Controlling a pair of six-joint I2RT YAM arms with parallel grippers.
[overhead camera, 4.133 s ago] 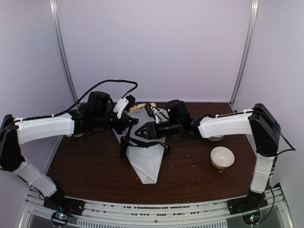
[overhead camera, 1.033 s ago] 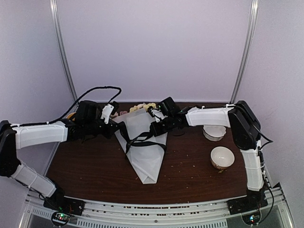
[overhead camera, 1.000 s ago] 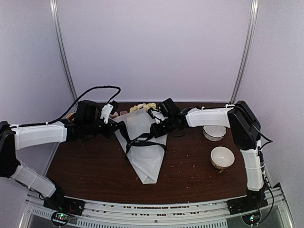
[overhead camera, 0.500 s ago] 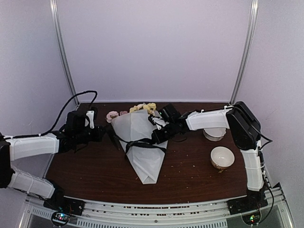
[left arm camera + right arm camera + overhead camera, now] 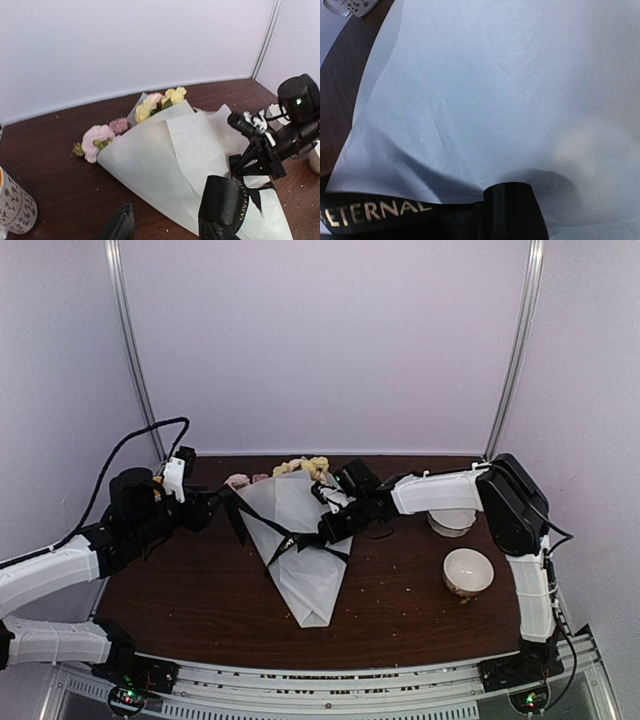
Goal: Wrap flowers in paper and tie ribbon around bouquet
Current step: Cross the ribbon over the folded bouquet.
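The right gripper [image 5: 326, 527] is clamped on the ribbon [image 5: 380, 212] over the bouquet [image 5: 305, 575], while the left gripper [image 5: 170, 226] stands with jaws apart

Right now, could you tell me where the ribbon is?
In the top view, the ribbon crosses the middle of the bouquet, left of the nearer white bowl.
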